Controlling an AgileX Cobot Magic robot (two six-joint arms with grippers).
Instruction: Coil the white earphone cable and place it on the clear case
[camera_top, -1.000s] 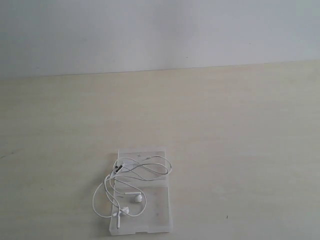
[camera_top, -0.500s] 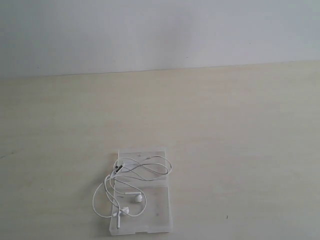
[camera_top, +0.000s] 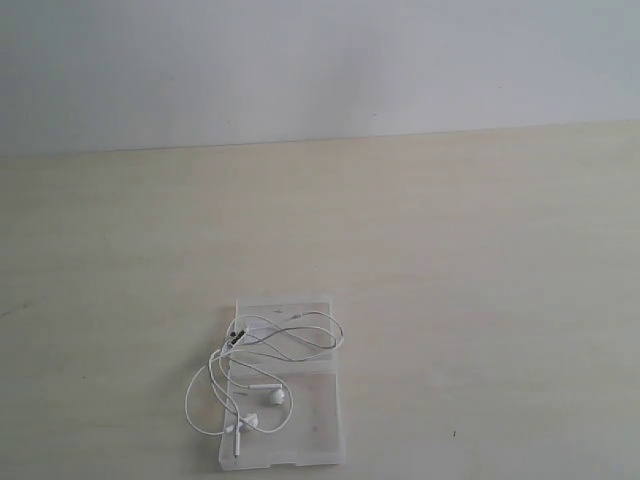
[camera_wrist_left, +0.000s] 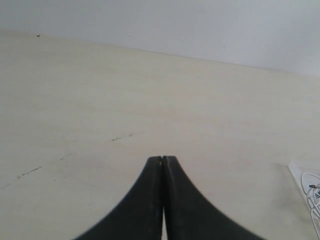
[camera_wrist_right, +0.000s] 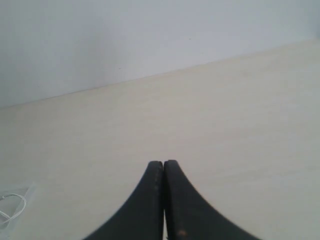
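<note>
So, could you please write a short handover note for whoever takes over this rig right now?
Grippers: the left end effector and the right end effector are both shut, empty and over bare table.
Things: the white earphone cable lies in loose loops on the clear case. In the exterior view, one loop hangs over the case's left edge onto the table.
Done: the cable is mostly on the case.
Left: probably tuck the stray loop in for a tidier coil.
</note>
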